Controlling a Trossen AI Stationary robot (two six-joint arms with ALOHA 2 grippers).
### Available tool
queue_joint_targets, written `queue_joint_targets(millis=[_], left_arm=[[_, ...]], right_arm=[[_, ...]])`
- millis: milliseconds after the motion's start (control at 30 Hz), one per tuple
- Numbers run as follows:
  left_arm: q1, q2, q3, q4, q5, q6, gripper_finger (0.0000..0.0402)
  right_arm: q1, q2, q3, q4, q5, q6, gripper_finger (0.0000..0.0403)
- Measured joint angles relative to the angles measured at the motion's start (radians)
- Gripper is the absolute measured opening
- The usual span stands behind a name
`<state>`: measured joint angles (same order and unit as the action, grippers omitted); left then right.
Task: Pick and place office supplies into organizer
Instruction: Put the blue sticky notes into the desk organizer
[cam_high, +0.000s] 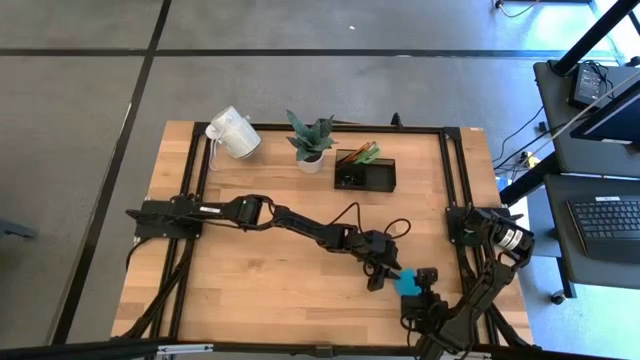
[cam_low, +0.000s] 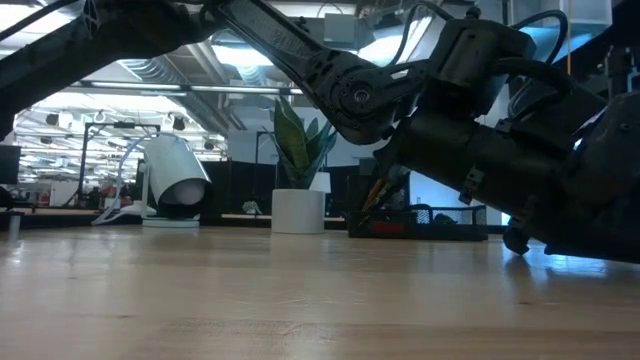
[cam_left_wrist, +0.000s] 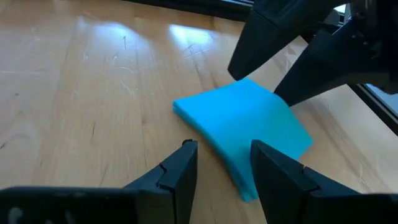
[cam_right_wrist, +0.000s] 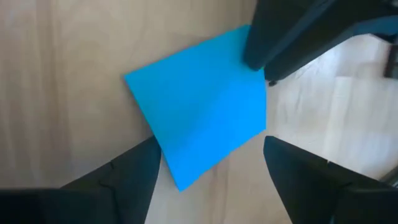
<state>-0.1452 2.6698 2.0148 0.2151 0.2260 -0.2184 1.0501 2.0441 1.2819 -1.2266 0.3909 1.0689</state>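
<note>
Both pairs of dark fingers stand spread, and neither grips anything. The right gripper (cam_right_wrist: 208, 171) points down at the blue square sticky-note pad (cam_right_wrist: 199, 106), its fingers (cam_right_wrist: 134, 171) apart on either side of the pad's near corner; whether they touch it cannot be told. The left gripper (cam_left_wrist: 221, 171), reaching in from the other side, also has its fingers (cam_left_wrist: 180, 171) parted, straddling one corner of the same pad (cam_left_wrist: 249, 127), which lies flat on the light wooden table (cam_left_wrist: 93, 93).

In the high view the pad (cam_high: 406, 284) sits near the front edge of the table (cam_high: 260, 290), toward its right side, with the left gripper (cam_high: 385, 272) just beside it on the left and the right gripper (cam_high: 420, 290) just beside it on the front-right. The left arm stretches diagonally across the table's middle from its base on the left edge; the right arm bends in from the right front corner.

Well apart from the pad, along the far edge, stands the low black rectangular organizer (cam_high: 365, 172), with orange pencils and a green-handled item (cam_high: 362, 154) in its rear compartment. Just left of it is a small spiky green plant in a white pot (cam_high: 311, 142), and farther left a white desk lamp standing on its base.
</note>
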Motion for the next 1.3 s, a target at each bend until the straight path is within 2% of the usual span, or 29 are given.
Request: queue_joint_targets(millis=[267, 667, 900, 1300], left_arm=[[0.001, 0.000, 0.000, -0.013, -0.006, 0.003, 0.0140], [0.002, -0.002, 0.000, -0.063, -0.012, 0.010, 0.0082], [0.008, -0.004, 0.001, -0.094, -0.011, -0.006, 0.0058], [0.002, -0.004, 0.000, -0.095, 0.016, -0.005, 0.0054]], right_arm=[[-0.003, 0.003, -0.002, 0.016, 0.143, 0.049, 0.0288], [-0.003, 0.092, 0.010, -0.001, 0.175, 0.054, 0.0283], [-0.006, 0.109, 0.062, -0.086, 0.183, 0.100, 0.0234], [-0.011, 0.108, 0.050, -0.099, 0.162, 0.158, 0.0162]])
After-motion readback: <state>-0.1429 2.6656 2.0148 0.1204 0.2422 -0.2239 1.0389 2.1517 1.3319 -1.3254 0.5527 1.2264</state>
